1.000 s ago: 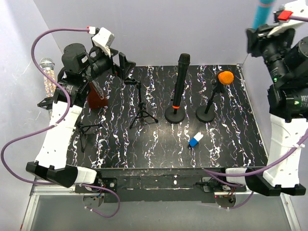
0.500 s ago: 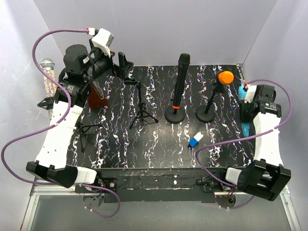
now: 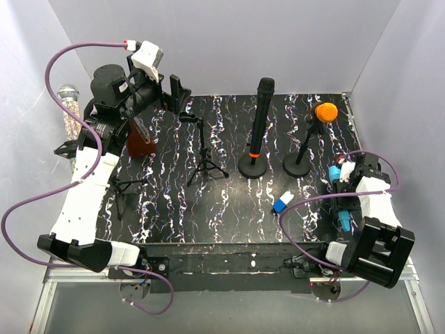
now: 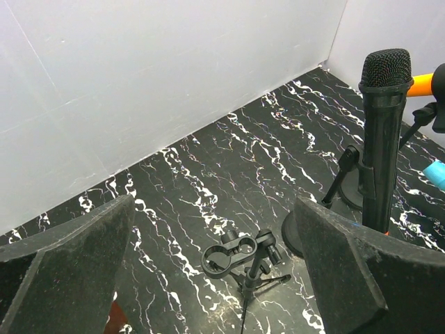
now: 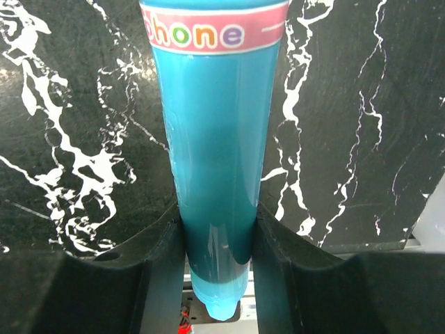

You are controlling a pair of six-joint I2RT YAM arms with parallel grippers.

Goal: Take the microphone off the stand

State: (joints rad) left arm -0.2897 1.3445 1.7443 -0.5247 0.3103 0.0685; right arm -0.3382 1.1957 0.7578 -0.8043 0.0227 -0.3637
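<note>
My right gripper (image 3: pixel 345 202) is shut on a blue toy microphone (image 5: pixel 215 139) and holds it low over the black marbled table (image 3: pixel 229 209) near its right edge. The microphone's blue ends show either side of the gripper in the top view (image 3: pixel 345 221). My left gripper (image 3: pixel 177 90) is open and empty at the back left, above an empty black tripod stand (image 3: pixel 201 149) with a double-ring clip (image 4: pixel 243 254). A black microphone (image 3: pixel 259 118) stands upright in a round-base stand. An orange-headed microphone (image 3: pixel 325 112) rests tilted on a second round-base stand.
A small blue and white block (image 3: pixel 282 203) lies near the table's front. A dark red object (image 3: pixel 139 142) and a low tripod (image 3: pixel 125 188) sit at the left. A glittery microphone (image 3: pixel 67 111) hangs beyond the left edge. Walls close in on three sides.
My right arm has come down from high at the upper right to the table's right edge, still holding the blue microphone. The left arm has hardly moved.
</note>
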